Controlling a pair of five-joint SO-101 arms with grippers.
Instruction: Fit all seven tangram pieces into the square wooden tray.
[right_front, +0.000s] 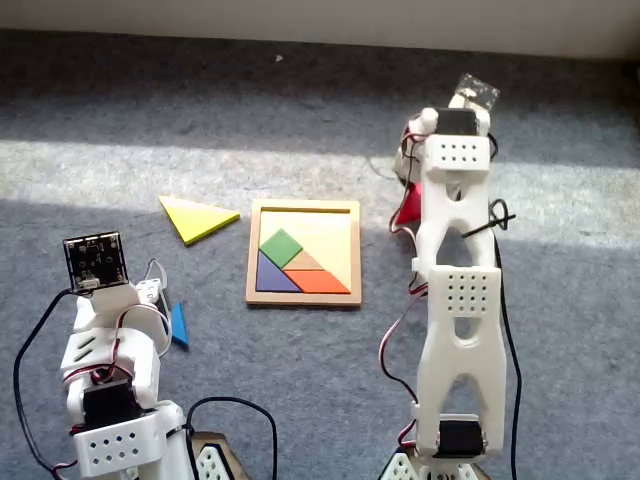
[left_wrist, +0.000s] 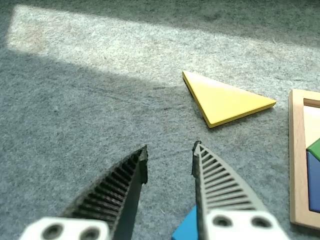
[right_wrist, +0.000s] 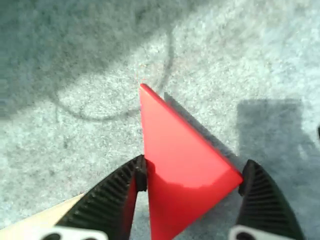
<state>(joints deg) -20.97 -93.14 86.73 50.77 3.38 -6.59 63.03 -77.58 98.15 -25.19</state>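
Note:
The square wooden tray (right_front: 303, 295) lies mid-table and holds a green square (right_front: 281, 247), a purple triangle (right_front: 272, 274), an orange parallelogram (right_front: 318, 281) and a tan piece (right_front: 305, 260). A yellow triangle (right_front: 198, 217) lies on the carpet left of the tray. In the right wrist view my right gripper (right_wrist: 192, 172) is shut on the red triangle (right_wrist: 180, 165), just past the tray's far right corner. My left gripper (left_wrist: 170, 150) is open over bare carpet, short of the yellow triangle (left_wrist: 225, 98). A blue piece (left_wrist: 186, 227) lies beside its finger.
The right arm (right_front: 455, 300) stretches along the tray's right side, with cables trailing beside it. The left arm (right_front: 110, 360) stands at the near left. A band of sunlight crosses the grey carpet behind the tray. The tray's rim (left_wrist: 298, 160) lies near the left gripper.

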